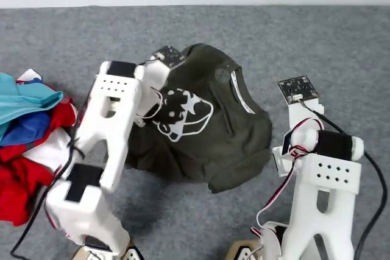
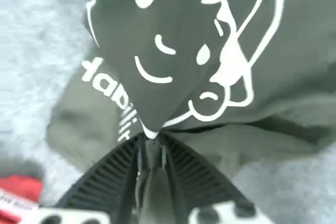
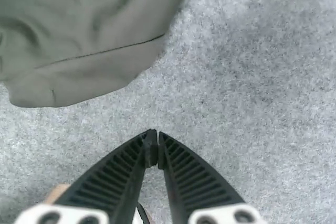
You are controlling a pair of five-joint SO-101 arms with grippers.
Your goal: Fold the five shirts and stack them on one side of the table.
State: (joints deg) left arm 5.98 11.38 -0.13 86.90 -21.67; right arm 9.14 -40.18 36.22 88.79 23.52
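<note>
— Although the arms crowd the near edge, what takes up the most room?

— That is the desk [image 1: 317, 41], covered in grey carpet-like cloth and running back to a pale wall.

— And the task's things on it?

— A dark olive shirt [image 1: 213, 132] lies crumpled around the middle, with its white cartoon print facing up and its collar toward the far right. Well to its left, at the desk's edge, sits a heap of other shirts [image 1: 24, 150]. They are red, blue, teal and white, unfolded and tangled together.

— What stands in the way?

— From above, the left arm [image 1: 109, 126] stretches from the near edge across the olive shirt's left part and covers it. It also stands between that shirt and the heap. The right arm [image 1: 323, 181] rises just right of the shirt, clear of the cloth.

— How is the left pincer?

— The left pincer [image 2: 150, 135] is clamped on a pinched-up fold of the olive shirt [image 2: 173, 35], right at the edge of the print. The cloth comes to a point between the jaws. A scrap of red from the heap [image 2: 16, 195] lies off to one side.

— And the right one?

— The right pincer [image 3: 153, 148] is closed with nothing in it, its tips meeting over bare grey desk. The olive shirt's hem [image 3: 79, 77] lies near it but apart.
</note>
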